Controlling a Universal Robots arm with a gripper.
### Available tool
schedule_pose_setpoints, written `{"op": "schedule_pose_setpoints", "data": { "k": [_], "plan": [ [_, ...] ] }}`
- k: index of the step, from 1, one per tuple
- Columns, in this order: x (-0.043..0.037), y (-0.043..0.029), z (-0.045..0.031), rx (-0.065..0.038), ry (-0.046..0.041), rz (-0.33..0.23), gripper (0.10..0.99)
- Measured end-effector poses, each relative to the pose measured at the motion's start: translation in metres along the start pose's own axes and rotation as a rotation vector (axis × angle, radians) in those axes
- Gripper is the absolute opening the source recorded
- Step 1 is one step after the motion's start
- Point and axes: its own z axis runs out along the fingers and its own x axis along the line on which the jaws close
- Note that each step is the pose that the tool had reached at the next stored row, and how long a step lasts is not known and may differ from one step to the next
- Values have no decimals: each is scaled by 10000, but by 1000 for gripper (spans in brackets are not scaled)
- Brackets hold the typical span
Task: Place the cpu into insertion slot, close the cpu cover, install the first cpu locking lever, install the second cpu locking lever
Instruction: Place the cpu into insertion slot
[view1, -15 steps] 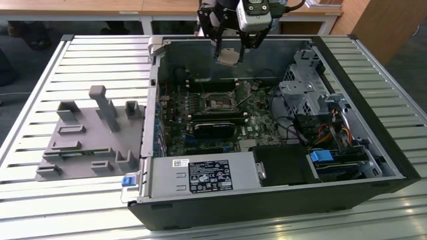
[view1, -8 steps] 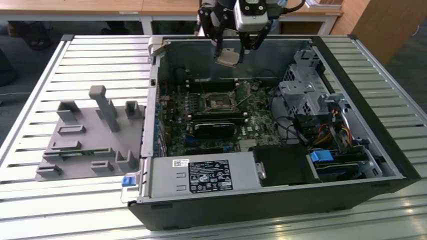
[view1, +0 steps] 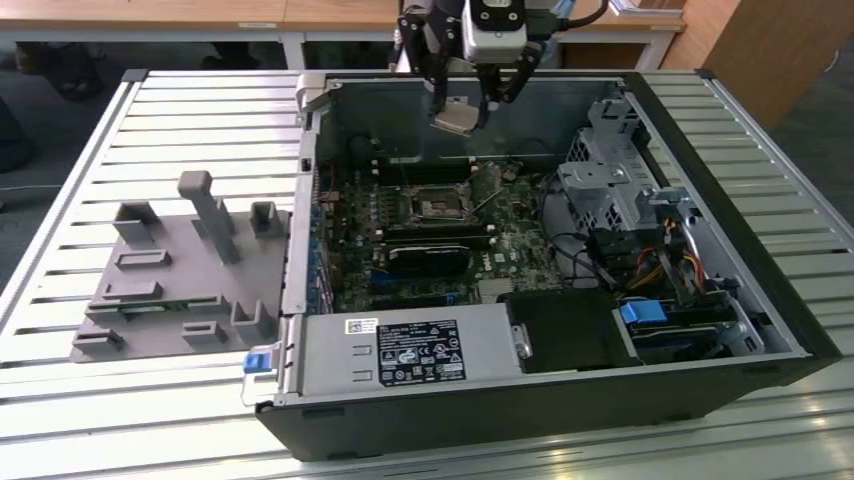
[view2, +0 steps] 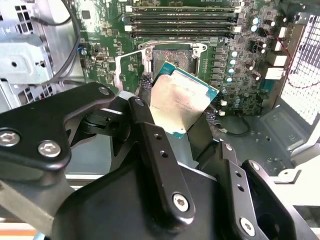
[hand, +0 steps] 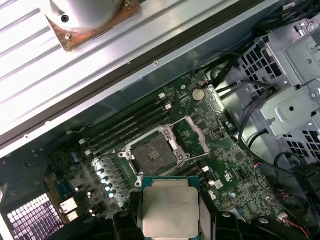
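Observation:
My gripper (view1: 465, 105) is shut on the cpu (view1: 454, 122), a flat square chip with a pale silver face. It hangs above the far side of the open computer case (view1: 314, 130). In the second wrist view the cpu (view2: 180, 102) (hand: 170, 207) sits tilted between the black fingers (view2: 145, 125). The insertion slot (view1: 437, 208) (view2: 172, 57) (hand: 151, 154) lies bare below on the green board, well apart from the chip. The cpu cover (hand: 199, 137) stands swung open beside the slot. The locking levers show as thin silver rods along the slot's sides.
A long black card (view1: 427, 258) lies just in front of the slot and memory sticks (view2: 180, 20) lie behind it. A metal drive cage with cables (view1: 607, 190) fills the exterior view's right. A grey fixture (view1: 174, 270) stands on the slatted table (view1: 80, 150).

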Motion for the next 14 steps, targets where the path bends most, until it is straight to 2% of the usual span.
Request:
{"op": "schedule_pose_setpoints", "data": {
  "k": [14],
  "plan": [
    [0, 0, 12, 104, -146, 1399, 541]
  ]
}}
